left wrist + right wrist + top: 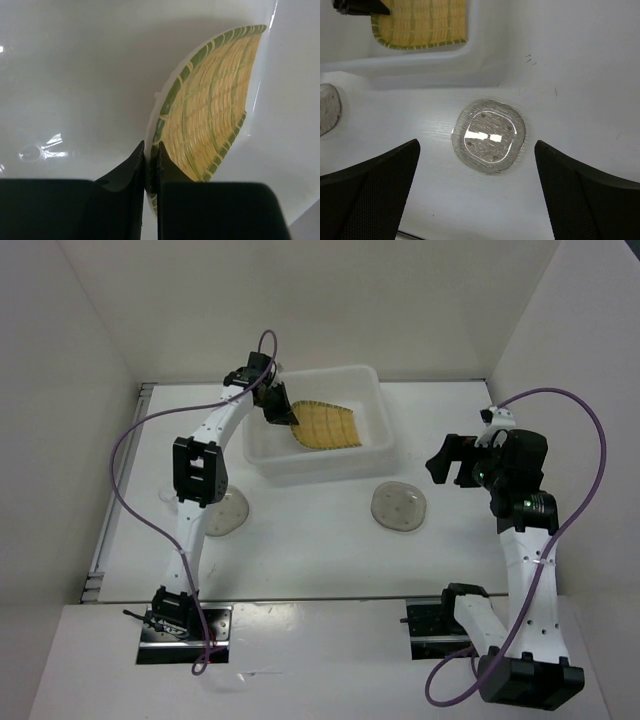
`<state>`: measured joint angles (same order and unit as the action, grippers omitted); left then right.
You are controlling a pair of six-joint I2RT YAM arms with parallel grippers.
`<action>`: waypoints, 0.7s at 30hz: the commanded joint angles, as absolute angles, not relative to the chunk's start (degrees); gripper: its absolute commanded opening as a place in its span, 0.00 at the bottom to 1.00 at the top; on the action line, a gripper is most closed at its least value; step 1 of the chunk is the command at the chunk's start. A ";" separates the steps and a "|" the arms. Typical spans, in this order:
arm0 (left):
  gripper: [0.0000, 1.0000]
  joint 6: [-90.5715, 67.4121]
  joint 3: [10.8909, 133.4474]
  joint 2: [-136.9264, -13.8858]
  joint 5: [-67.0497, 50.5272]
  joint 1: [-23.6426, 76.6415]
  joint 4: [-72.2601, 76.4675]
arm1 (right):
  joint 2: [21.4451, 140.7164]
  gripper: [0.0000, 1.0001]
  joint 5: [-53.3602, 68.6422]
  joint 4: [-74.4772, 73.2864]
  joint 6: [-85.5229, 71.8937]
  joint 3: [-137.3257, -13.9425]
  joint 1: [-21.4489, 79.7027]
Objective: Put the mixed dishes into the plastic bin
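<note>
On the left side of the counter lies one round see-through plate. It is flat, and the left arm goes over part of it.

A bit further along, the left hand is down inside the plastic bin. Its two fingers are squeezed tight on the rim of the tan plate, with the rim pinched between them. The tan plate is inside the bin and it is tilted, not flat. I cannot tell if its low side is touching the bottom of the bin.

The bin sits at the back of the counter, in the middle.

In front of the bin, a little to the right, lies the other round see-through plate. It is flat on the counter, and nothing is touching it.

On the right, the right hand is up in the air above the counter. Its fingers are spread wide apart with nothing in them, and the wrist camera shows that plate between them, down below
</note>
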<state>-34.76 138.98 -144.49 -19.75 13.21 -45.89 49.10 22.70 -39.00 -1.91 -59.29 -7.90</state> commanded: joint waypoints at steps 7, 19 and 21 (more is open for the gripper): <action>0.48 -35.77 145.89 -150.02 -8.81 13.01 -50.97 | 51.76 1.00 23.20 -36.47 -2.89 -58.54 -14.77; 0.85 -33.77 175.23 -147.84 3.58 15.64 -63.88 | 63.87 0.95 23.11 -41.47 2.18 -61.69 -14.41; 0.88 -32.78 179.71 -145.48 7.47 16.35 -67.48 | 66.78 1.00 23.12 -44.02 5.79 -63.36 -12.93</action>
